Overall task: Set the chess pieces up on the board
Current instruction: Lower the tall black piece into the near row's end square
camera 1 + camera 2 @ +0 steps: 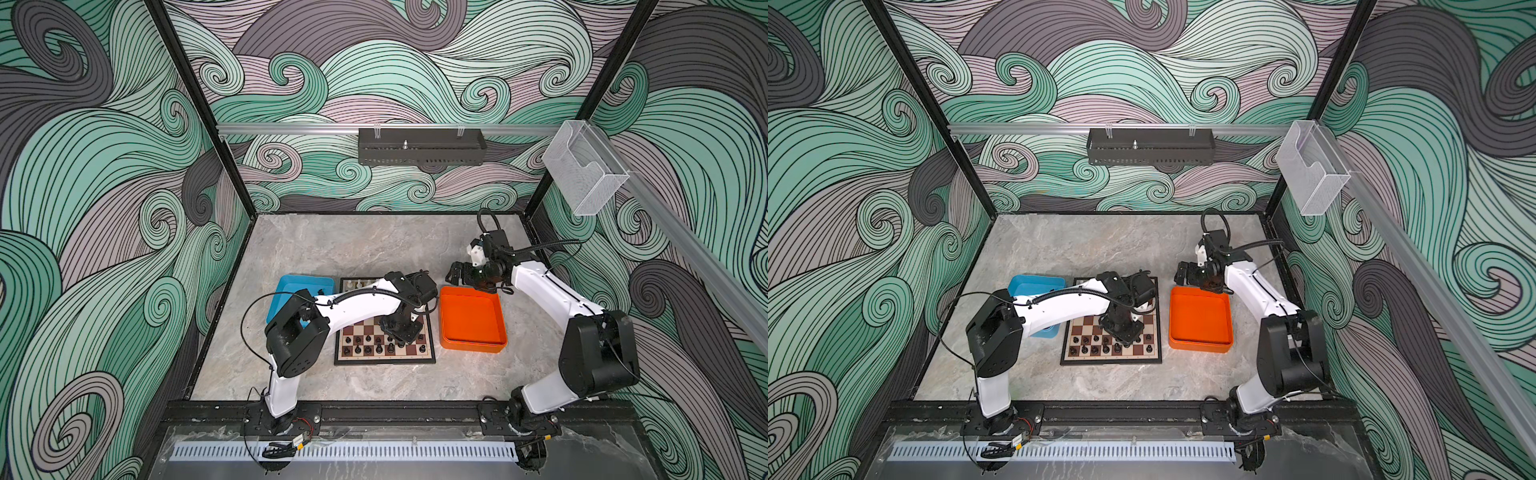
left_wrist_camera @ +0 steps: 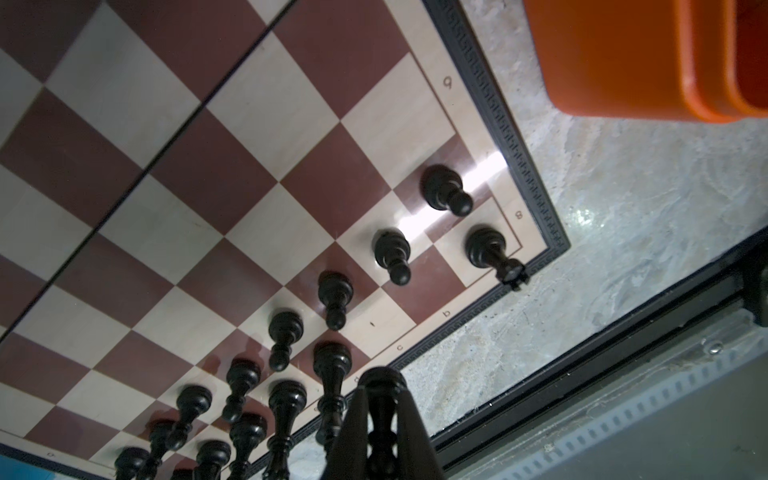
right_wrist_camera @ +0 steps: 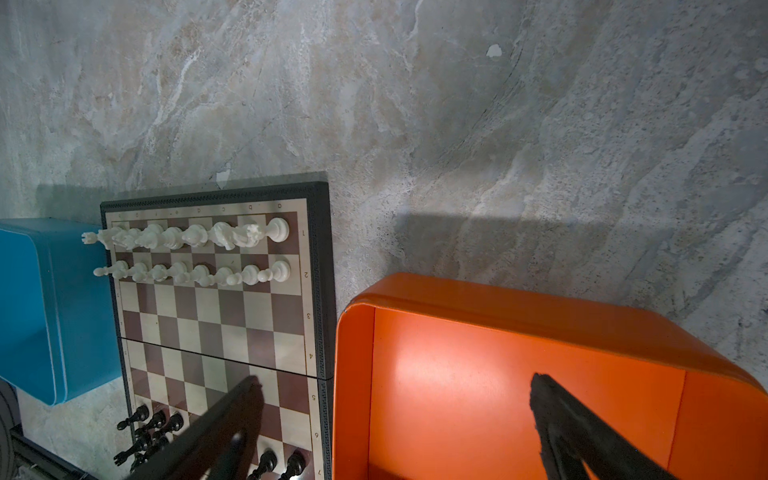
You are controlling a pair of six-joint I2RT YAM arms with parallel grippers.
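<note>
The left gripper [image 2: 381, 395] has a black piece [image 2: 380, 376] pinched over the board [image 2: 124, 104], while the right gripper [image 3: 395, 386] hangs wide open by the tray [image 3: 519, 299].

The only writing I could read was on the cream margin of the board [image 3: 216, 320]. In the right wrist view, the numbers 1 to 7 ran along the side next to the orange tray [image 3: 519, 299], and the letters a to e stood along the edge behind the white pieces [image 3: 195, 237], the rest too faint to read. In the left wrist view, the margin showed 6 and 8 on one side and b and c beside the black pieces [image 2: 332, 291].
</note>
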